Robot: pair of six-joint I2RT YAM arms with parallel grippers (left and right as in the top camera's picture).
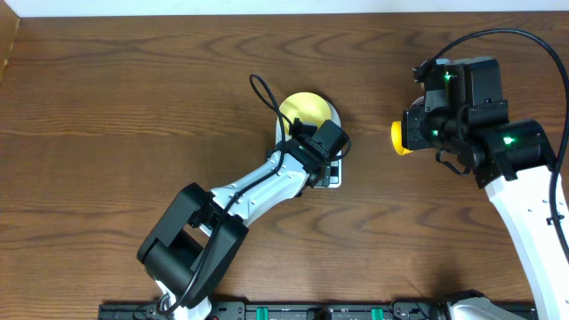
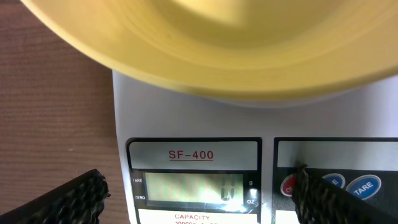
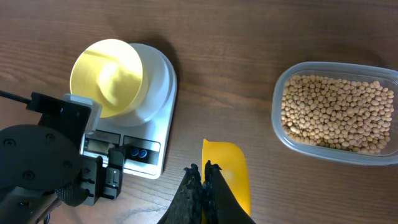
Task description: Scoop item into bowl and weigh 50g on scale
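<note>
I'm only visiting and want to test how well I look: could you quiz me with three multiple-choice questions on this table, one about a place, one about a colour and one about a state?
1. Where is the bowl?
A. on the scale
B. beside the scale
C. under the scale

2. What colour is the scoop in the right gripper?
A. red
B. yellow
C. blue

3. How do the jaws of the left gripper stand?
A. shut on the bowl
B. shut on nothing
C. open

Answers:
1 A: the right wrist view shows the bowl sitting on the scale's round white platform.
2 B: the scoop blade sticking out past the closed fingers is bright yellow.
3 C: in the left wrist view the two fingers stand far apart, with the scale's display between them and nothing held.
</note>
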